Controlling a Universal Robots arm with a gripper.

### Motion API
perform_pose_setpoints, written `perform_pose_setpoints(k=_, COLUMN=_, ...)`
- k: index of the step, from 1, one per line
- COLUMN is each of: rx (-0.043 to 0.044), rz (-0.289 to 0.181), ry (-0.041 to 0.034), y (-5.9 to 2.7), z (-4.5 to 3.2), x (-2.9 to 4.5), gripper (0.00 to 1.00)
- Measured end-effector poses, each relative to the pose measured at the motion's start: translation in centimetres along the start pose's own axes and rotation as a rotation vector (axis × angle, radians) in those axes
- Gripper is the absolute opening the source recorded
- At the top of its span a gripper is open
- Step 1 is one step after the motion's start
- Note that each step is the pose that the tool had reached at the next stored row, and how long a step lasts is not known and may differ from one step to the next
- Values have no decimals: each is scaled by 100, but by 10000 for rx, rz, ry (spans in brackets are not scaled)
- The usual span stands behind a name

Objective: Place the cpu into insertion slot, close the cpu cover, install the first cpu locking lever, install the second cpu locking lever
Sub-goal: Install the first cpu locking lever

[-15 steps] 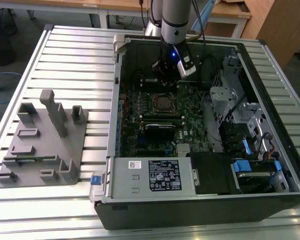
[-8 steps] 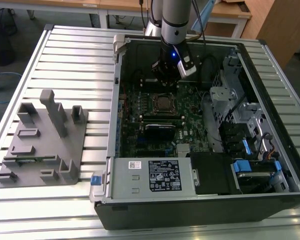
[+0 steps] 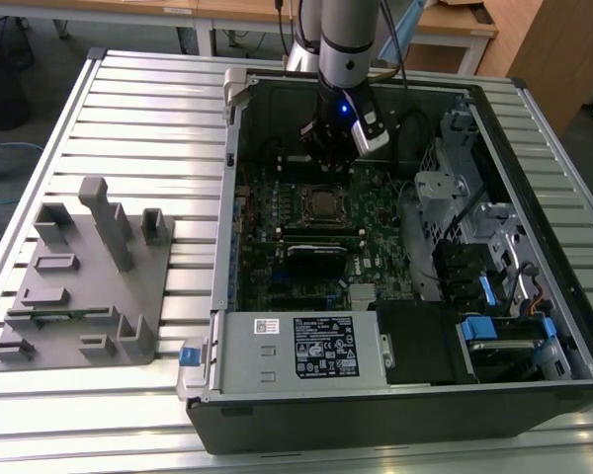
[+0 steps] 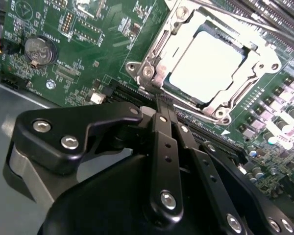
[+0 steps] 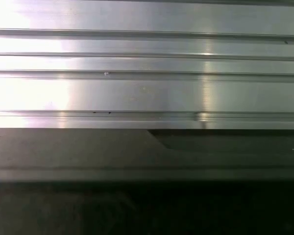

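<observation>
Hovering at the corner of the cpu cover, the gripper has its fingers pressed together; the cpu lies framed beneath that lowered cover.

Exterior view: bright, even room light from above. The slatted table gives pale glare, strongest along its near edge. Inside of the pc case is dimmer, back wall in shadow, w/ a small blue light glowing on the arm. Second wrist view: cpu top blown out to near white, motherboard well lit, gripper black, close to lens, sharp, screws and holes clear. First wrist view: metal slats w/ streaky glare, lower half v. dark and murky.
</observation>
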State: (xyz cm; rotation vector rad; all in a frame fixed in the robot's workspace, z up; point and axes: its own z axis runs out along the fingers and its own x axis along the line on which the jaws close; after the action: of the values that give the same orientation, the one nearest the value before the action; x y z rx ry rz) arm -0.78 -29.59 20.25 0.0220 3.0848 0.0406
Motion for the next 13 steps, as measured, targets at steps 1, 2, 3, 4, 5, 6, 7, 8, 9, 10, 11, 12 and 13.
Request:
perform_pose_setpoints(k=1, rx=6, rz=0, ry=0, y=-4, z=-5, x=0, gripper=11)
perform_pose_setpoints(k=2, rx=7, rz=1, ry=-1, y=-6, z=-11, x=0, gripper=11)
perform_pose_setpoints(k=3, rx=7, rz=1, ry=-1, y=-7, z=-20, x=0, gripper=11)
perform_pose_setpoints(k=4, rx=7, rz=1, ry=-1, y=-7, z=-31, x=-1, gripper=11)
perform_pose_setpoints(k=5, rx=8, rz=0, ry=-1, y=-6, z=-44, x=-2, gripper=11)
perform_pose_setpoints(k=6, rx=7, rz=0, ry=-1, y=-6, z=-55, x=-3, gripper=11)
perform_pose_setpoints(k=7, rx=7, rz=0, ry=-2, y=-6, z=-65, x=-4, gripper=11)
perform_pose_setpoints(k=8, rx=7, rz=0, ry=-2, y=-5, z=-70, x=-4, gripper=11)
perform_pose_setpoints(k=9, rx=5, rz=0, ry=-2, y=-5, z=-70, x=-4, gripper=11)
perform_pose_setpoints(k=10, rx=5, rz=0, ry=-2, y=-5, z=-70, x=-4, gripper=11)
perform_pose_setpoints(k=11, rx=5, rz=0, ry=-2, y=-5, z=-70, x=-4, gripper=11)
perform_pose_setpoints(k=12, rx=5, rz=0, ry=-2, y=-5, z=-70, x=-4, gripper=11)
perform_pose_setpoints(k=13, rx=6, rz=0, ry=-2, y=-5, z=-70, x=-4, gripper=11)
